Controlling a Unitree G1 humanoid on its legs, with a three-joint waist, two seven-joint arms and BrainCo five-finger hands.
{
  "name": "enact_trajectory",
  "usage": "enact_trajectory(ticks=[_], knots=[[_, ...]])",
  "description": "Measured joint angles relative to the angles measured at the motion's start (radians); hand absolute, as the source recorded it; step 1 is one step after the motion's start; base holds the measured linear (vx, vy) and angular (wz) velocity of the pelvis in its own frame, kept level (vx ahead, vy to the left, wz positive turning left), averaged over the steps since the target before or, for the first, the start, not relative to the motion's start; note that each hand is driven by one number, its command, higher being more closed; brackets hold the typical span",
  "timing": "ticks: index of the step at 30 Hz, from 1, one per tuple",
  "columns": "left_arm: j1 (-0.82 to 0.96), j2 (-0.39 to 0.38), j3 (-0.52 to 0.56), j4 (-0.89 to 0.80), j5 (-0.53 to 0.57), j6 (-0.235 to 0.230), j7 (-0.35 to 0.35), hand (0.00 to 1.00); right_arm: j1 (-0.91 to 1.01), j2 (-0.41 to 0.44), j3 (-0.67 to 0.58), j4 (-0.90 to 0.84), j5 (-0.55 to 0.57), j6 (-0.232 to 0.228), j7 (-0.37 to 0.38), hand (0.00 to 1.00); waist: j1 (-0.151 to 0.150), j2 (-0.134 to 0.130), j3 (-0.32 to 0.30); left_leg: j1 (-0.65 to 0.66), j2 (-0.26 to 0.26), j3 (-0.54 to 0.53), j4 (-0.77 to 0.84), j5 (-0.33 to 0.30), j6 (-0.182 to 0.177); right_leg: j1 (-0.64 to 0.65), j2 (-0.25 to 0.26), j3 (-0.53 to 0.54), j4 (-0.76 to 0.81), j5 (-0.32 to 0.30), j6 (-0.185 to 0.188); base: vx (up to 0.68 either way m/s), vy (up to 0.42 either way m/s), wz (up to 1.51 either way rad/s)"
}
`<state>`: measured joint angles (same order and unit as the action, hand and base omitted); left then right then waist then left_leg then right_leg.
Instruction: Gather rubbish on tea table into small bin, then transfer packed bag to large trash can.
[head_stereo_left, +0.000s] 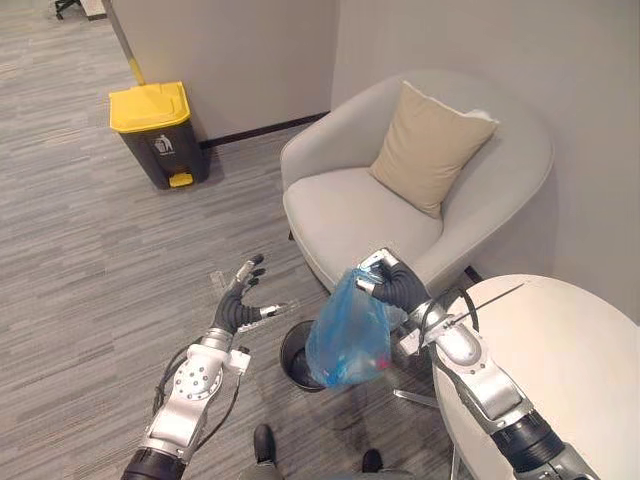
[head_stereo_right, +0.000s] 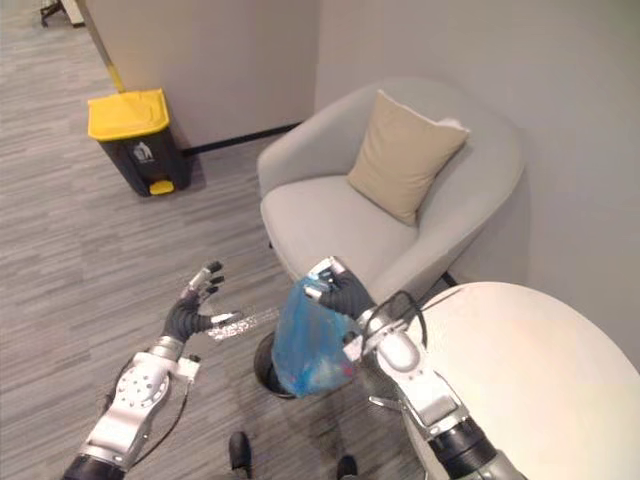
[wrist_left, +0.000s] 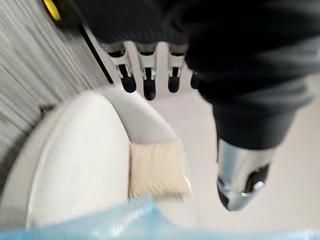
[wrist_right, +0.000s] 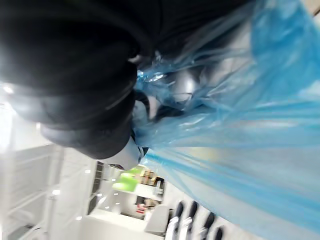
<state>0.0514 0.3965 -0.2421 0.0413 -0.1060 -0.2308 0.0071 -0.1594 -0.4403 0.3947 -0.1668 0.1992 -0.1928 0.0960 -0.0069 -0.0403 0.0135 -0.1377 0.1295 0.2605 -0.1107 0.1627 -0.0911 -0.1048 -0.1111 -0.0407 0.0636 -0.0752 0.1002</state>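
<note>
Left eye view: armchair (head_stereo_left: 350, 215) behind blue bag (head_stereo_left: 345, 340)

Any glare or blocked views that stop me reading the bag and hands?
Left eye view: even light, no glare; blue bag gripped in the right hand, left hand open. Right wrist view: bright highlights streak the bag's film. Left wrist view: straight fingers plain before the armchair.

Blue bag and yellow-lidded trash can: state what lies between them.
Between the blue bag and yellow-lidded trash can lies bare grey floor, per the left eye view.
</note>
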Motion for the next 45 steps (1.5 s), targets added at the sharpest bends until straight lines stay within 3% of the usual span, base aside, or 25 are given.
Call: enact_trajectory(ticks=[7,12,18,33,34,38,45], knots=[[-0.010,-0.049,-0.137,0.044,-0.013,0.001,-0.037,0.00,-0.090,0.010,0.011,-0.002,-0.001,0.000,-0.001,1.00,-0.011,-0.001,-0.021,0.000,0.006,0.035,0.000,0.000,0.000,-0.012,0.004,0.049,-0.032,0.038,0.002,-0.01,-0.003,-0.20],[-0.014,-0.100,-0.174,0.107,-0.011,0.006,-0.037,0.00,-0.107,0.020,0.012,-0.001,-0.002,0.000,-0.020,1.00,-0.013,-0.004,-0.028,0.000,0.009,0.033,0.000,0.003,-0.001,-0.013,0.007,0.056,-0.037,0.047,0.001,0.00,-0.009,-0.05],[-0.023,-0.138,-0.181,0.176,0.072,0.019,-0.028,0.00,-0.111,0.125,0.014,0.013,0.001,0.002,-0.031,1.00,-0.013,-0.009,-0.043,0.000,0.023,0.030,0.000,0.008,-0.007,-0.014,0.020,0.057,-0.037,0.052,-0.005,0.00,0.000,0.00],[-0.138,-0.238,-0.216,0.344,0.326,0.034,0.160,0.00,-0.213,0.227,0.179,0.039,0.158,0.014,-0.065,1.00,-0.012,-0.026,-0.065,-0.001,0.028,0.029,0.000,0.009,-0.008,-0.013,0.025,0.060,-0.050,0.058,-0.006,0.00,0.000,0.00],[-0.149,-0.245,-0.221,0.351,0.344,0.045,0.173,1.00,-0.213,0.241,0.190,0.054,0.167,0.015,-0.069,1.00,-0.012,-0.027,-0.066,-0.001,0.028,0.029,0.000,0.009,-0.009,-0.013,0.025,0.060,-0.049,0.059,-0.006,0.03,-0.021,-0.01],[-0.171,-0.269,-0.231,0.363,0.381,0.071,0.230,1.00,-0.214,0.269,0.218,0.073,0.199,0.024,-0.085,1.00,-0.012,-0.028,-0.067,-0.002,0.028,0.029,0.000,0.009,-0.009,-0.012,0.025,0.059,-0.050,0.064,-0.006,0.00,0.000,0.00],[-0.205,-0.279,-0.258,0.364,0.355,0.094,0.235,1.00,-0.239,0.300,0.262,0.073,0.237,0.024,-0.097,1.00,-0.018,-0.029,-0.068,-0.002,0.031,0.027,0.000,0.010,-0.009,-0.012,0.029,0.058,-0.050,0.065,-0.007,0.00,0.000,0.00]])
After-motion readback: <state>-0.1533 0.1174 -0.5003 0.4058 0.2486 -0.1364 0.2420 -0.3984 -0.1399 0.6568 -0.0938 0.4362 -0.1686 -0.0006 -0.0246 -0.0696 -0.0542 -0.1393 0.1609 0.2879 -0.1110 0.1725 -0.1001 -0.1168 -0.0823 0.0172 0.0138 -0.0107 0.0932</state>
